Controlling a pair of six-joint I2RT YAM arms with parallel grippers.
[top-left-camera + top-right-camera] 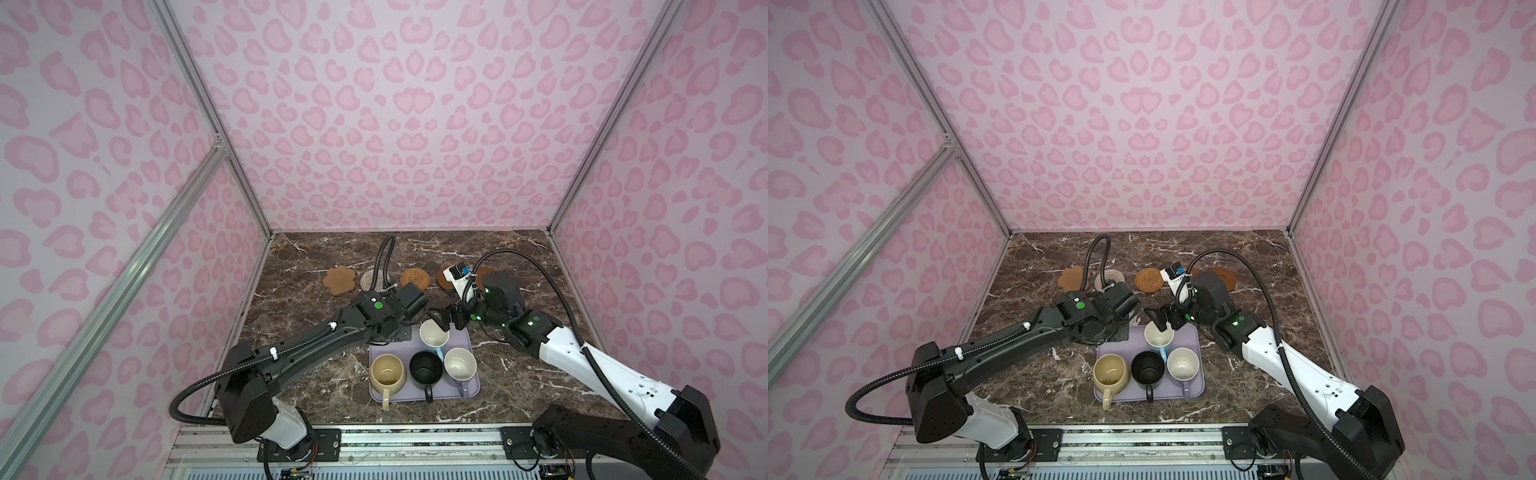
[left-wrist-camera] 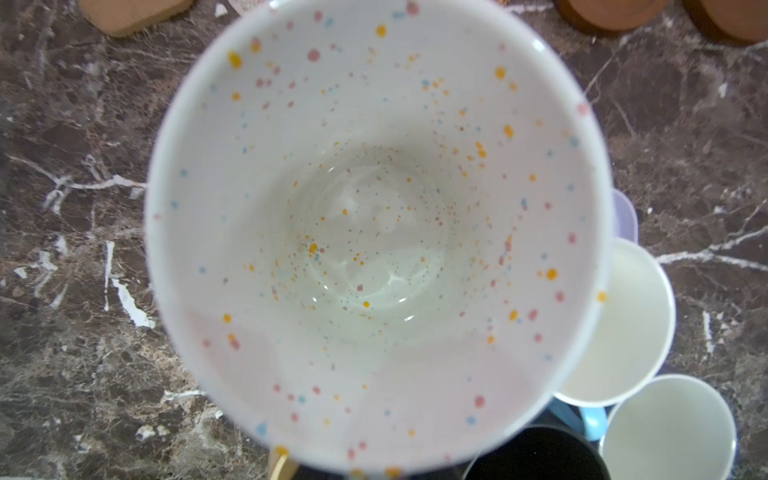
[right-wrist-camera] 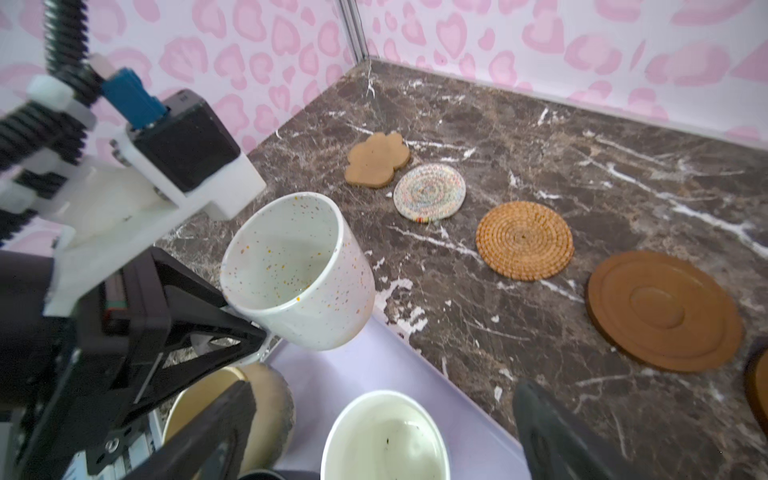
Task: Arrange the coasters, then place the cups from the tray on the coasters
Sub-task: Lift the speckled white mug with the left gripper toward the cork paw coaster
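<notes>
Marble, dark brown with white veins, forms the table (image 1: pixel 316 374), enclosed by pink-patterned walls (image 1: pixel 395 124). Near the front centre of the table lies the lavender tray (image 1: pixel 462 337), flat. Four mugs stand upright on it. The cream-yellow mug (image 1: pixel 386 372), the black mug (image 1: pixel 426 368) and the lavender mug (image 1: pixel 459 365) form a near row with handles toward the near edge, and the light blue mug (image 1: pixel 434 334) stands behind them. The left gripper (image 3: pixel 249 336) has its fingers pinched onto the handle of the white speckled mug (image 3: pixel 299 270), which is held mouth up above the far left corner of the tray. Its base does not touch the tray. The right gripper (image 3: pixel 384 390) has its fingers spread wide by the far rim of the light blue mug, gripping nothing; contact with the mug cannot be determined. Five coasters lie flat in a row across the far part of the table. From left to right they are the flower coaster (image 3: pixel 376 160), the whitish woven coaster (image 3: pixel 429 191) just beside it, the rattan coaster (image 3: pixel 524 241), the first wooden disc (image 3: pixel 665 309) and the second wooden disc (image 3: pixel 758 390). Only the edge of the second disc shows in the right wrist view.
</notes>
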